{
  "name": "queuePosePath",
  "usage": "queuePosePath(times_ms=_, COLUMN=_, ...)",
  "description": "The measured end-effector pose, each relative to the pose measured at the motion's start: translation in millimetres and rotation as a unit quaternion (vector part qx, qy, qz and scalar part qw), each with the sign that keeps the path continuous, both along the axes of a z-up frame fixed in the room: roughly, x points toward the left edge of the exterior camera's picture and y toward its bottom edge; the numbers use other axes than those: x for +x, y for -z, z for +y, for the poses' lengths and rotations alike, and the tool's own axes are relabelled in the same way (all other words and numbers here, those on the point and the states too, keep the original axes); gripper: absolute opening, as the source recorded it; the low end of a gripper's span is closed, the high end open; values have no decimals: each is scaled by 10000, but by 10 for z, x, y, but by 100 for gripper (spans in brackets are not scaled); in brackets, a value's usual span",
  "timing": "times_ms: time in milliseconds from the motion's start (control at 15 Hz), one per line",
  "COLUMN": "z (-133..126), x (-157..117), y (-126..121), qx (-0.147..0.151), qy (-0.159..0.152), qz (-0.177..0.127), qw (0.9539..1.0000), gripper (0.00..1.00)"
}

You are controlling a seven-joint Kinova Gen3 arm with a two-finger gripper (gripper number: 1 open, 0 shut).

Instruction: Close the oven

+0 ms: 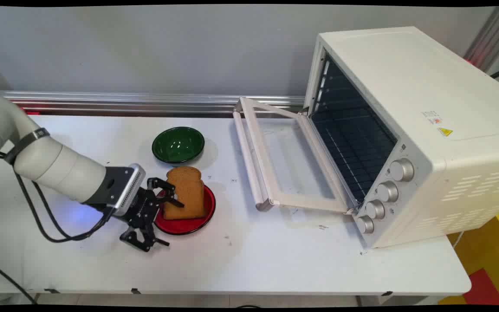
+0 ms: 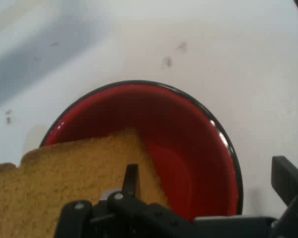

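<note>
Near the table's (image 1: 241, 264) front left part, the gripper (image 1: 169, 223) points steeply down, low over the tabletop, its two fingers spread wide apart. One finger (image 1: 172, 200) rests against the face of a slice of brown bread (image 1: 186, 190); the other (image 1: 156, 241) hangs out over bare tabletop on the front side, just outside the red plate (image 1: 189, 224). Nothing is clamped between them.

The bread lies on the red plate, its rounded top sticking out past the plate's far rim. From the hand view, the bread (image 2: 74, 183) covers one side of the plate (image 2: 188, 148), and the rest of the black-edged red plate is bare.

Just behind the plate, toward the back edge, sits a green bowl (image 1: 178, 145). Toward the right end of the table stands a cream toaster oven (image 1: 422, 130), its glass door (image 1: 288, 160) swung down flat toward the plate, the wire rack (image 1: 353, 147) visible inside.
</note>
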State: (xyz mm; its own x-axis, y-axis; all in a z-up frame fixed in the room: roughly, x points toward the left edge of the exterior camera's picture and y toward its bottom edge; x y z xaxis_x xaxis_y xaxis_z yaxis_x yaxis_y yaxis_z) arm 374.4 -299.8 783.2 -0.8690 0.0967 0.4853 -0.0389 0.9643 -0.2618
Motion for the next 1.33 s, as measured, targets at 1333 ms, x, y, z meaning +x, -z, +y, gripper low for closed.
queuePosePath(times_ms=1333, z=-1036, x=-7, y=-1017, qx=724, qy=-1345, qz=1001, qw=9832, gripper=100)
